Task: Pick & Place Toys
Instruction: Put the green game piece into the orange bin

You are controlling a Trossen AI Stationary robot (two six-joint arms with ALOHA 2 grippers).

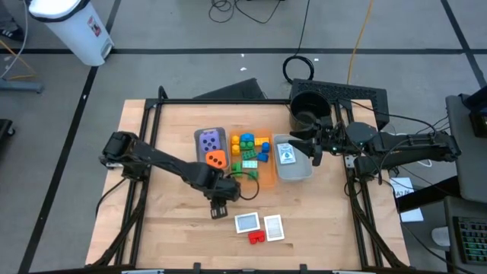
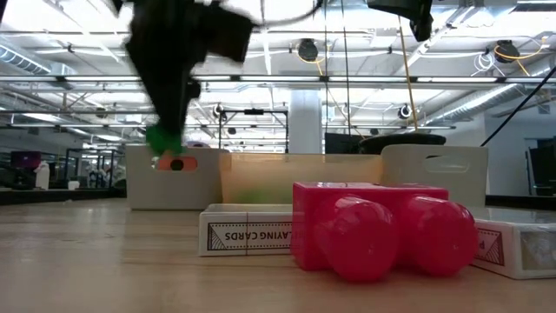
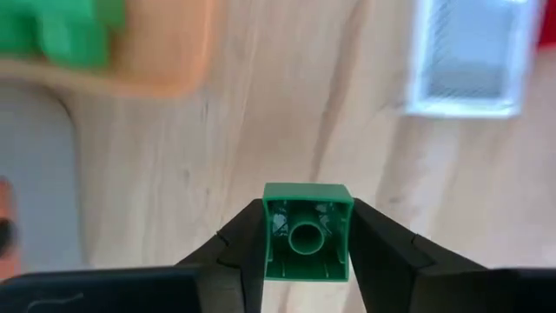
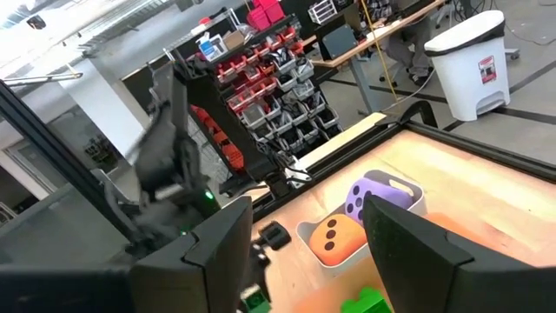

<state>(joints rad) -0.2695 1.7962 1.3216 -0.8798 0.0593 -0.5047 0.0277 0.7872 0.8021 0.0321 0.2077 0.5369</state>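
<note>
Step in hand looks like the carry: left gripper (image 3: 306,252) is clamped on a small green plastic brick (image 3: 307,231), hollow underside facing the wrist camera, one finger on each side wall. Jaws narrow, set by the brick's width. In the low view the brick hangs clear above the wooden table (image 1: 167,228), not resting on it.

Overhead, the left gripper sits near the table's middle, just off the front edge of the orange rectangular tray (image 1: 265,173) that holds the loose blue, yellow and green bricks (image 1: 249,148). The grey rectangular tray (image 1: 199,144) with the purple spotted die (image 1: 210,140) and orange spotted die (image 1: 217,158) is just beside it.

Next move, my read: swing over a tray, lower, release. Which tray is the target I can't tell. Needs clearance over the tray rim.

Right gripper (image 1: 313,149) waits over the second grey tray (image 1: 293,172) toward the table's right edge, jaws partly apart, nothing between them.

Still on the table near the front edge: a red plastic brick (image 1: 257,237) and two flat whitish card boxes (image 1: 246,222).
</note>
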